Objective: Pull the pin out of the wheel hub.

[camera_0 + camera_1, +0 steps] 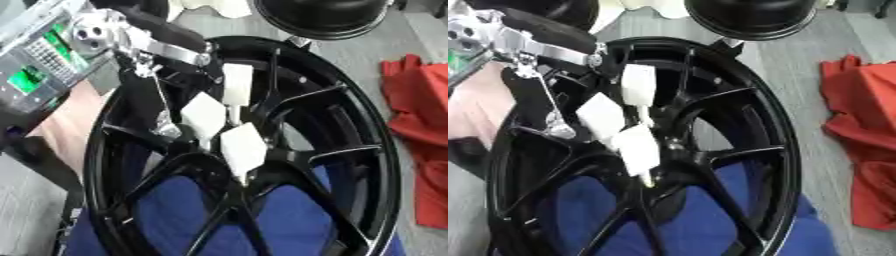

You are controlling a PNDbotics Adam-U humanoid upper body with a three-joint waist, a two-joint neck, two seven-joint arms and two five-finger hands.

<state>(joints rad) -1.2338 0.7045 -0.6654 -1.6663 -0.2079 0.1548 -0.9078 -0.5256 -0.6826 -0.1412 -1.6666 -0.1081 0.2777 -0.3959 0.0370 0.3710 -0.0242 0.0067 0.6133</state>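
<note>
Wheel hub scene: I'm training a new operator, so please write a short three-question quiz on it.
1. True or false: the red cloth lies on the robot's left of the wheel.
2. Which hand is at the hub? A) left hand B) right hand C) both
3. Fill in: the cloth seen through the lower spokes is ____.

Key: 1 false, it lies on the robot's right; 2 A; 3 blue.
</note>
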